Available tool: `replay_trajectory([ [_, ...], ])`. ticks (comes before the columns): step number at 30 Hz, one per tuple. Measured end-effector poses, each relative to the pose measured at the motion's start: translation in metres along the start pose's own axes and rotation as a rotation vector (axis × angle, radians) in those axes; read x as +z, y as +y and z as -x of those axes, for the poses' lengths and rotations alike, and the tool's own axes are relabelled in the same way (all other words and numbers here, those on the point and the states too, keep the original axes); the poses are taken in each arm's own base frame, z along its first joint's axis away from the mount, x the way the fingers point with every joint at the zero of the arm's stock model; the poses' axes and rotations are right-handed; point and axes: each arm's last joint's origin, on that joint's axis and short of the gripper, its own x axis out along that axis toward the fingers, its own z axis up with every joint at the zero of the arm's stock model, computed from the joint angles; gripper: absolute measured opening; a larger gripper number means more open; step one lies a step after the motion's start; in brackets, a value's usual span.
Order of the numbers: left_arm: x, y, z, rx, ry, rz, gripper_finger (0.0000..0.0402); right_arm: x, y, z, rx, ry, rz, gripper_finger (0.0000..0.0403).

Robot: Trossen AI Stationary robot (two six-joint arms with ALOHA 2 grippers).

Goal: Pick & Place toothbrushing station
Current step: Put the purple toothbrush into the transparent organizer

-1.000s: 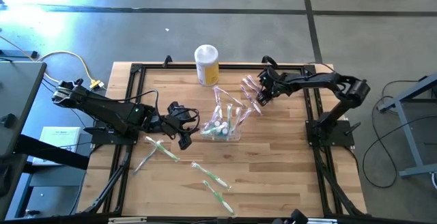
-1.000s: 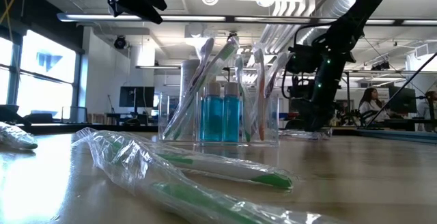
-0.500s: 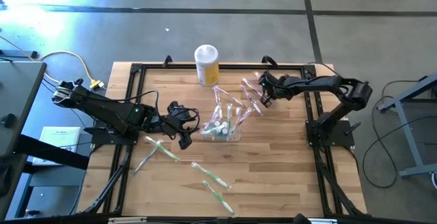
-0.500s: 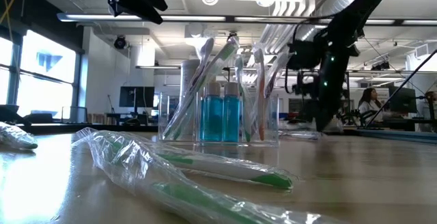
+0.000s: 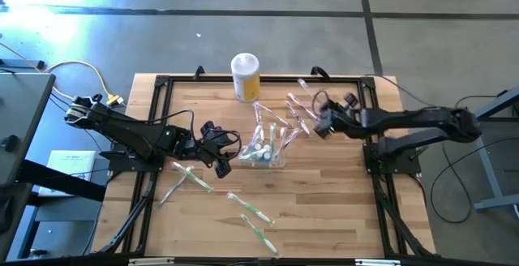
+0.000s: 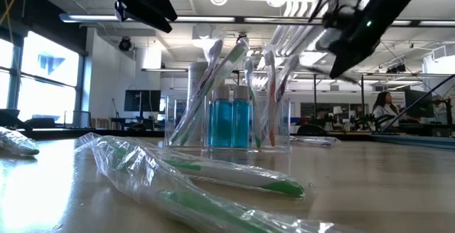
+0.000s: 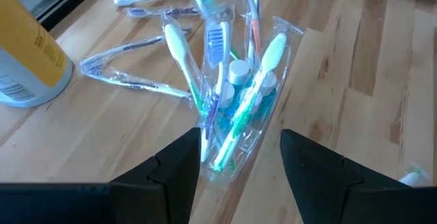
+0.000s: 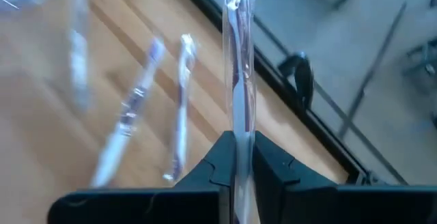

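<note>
The toothbrushing station (image 5: 264, 154) is a see-through holder that stands on the table's middle. It holds several toothbrushes and about four blue bottles, and also shows in the low view (image 6: 234, 119) and the left wrist view (image 7: 235, 115). My left gripper (image 5: 220, 159) is open just left of it; in the left wrist view (image 7: 239, 176) the holder lies ahead between the fingers, untouched. My right gripper (image 5: 323, 122) is right of the holder, raised above the table (image 6: 355, 27), shut on a wrapped toothbrush (image 8: 237, 60). My right gripper pinches the wrapped toothbrush between its two fingers near one end (image 8: 237, 132). The fingers come from the table's right side. The toothbrush sticks out ahead of the fingers, along them, in its clear wrapper, lifted clear of the table.
A yellow canister with a white lid (image 5: 245, 75) stands at the far edge. Wrapped pinkish toothbrushes (image 5: 296, 113) lie right of the holder, under my right gripper. Green wrapped toothbrushes (image 5: 192, 177) (image 5: 251, 209) lie toward the near edge. A black frame (image 5: 162, 83) borders the work area.
My right gripper has dipped to the table at the pinkish toothbrushes, then risen well above it with one wrapped toothbrush, drifting a little toward the table's right and near edges. Its arm has stretched out. My left arm has kept still.
</note>
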Motion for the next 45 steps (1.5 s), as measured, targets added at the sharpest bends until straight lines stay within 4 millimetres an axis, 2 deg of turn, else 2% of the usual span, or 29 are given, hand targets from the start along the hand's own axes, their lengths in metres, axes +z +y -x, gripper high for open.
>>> replay_trajectory([
  [5,0.002,-0.001,0.0,-0.009,-0.017,0.01,0.0195,-0.013,0.007,0.046,0.118,-0.131,-0.025,0.0017],
  [9,0.007,-0.007,0.002,-0.047,-0.082,-0.009,0.0195,-0.024,0.023,0.077,0.258,-0.244,-0.008,0.0017],
  [16,0.014,-0.035,0.01,-0.127,-0.271,-0.151,0.0195,-0.036,0.061,0.129,0.411,-0.529,0.069,0.0017],
  [20,0.017,-0.057,0.002,-0.169,-0.393,-0.245,0.0195,-0.037,0.084,0.151,0.448,-0.662,0.122,0.0017],
  [26,0.01,-0.089,-0.032,-0.235,-0.527,-0.418,0.0195,-0.033,0.121,0.153,0.496,-0.752,0.223,0.0017],
  [31,0.01,-0.095,-0.046,-0.201,-0.598,-0.433,0.0195,-0.033,0.147,0.145,0.511,-0.805,0.307,0.0017],
  [38,0.011,-0.1,-0.049,-0.299,-0.653,-0.453,0.0195,-0.026,0.154,0.143,0.51,-0.863,0.31,0.0017],
  [45,0.016,-0.095,-0.052,-0.288,-0.659,-0.416,0.0195,-0.017,0.154,0.132,0.563,-0.856,0.292,0.0017],
])
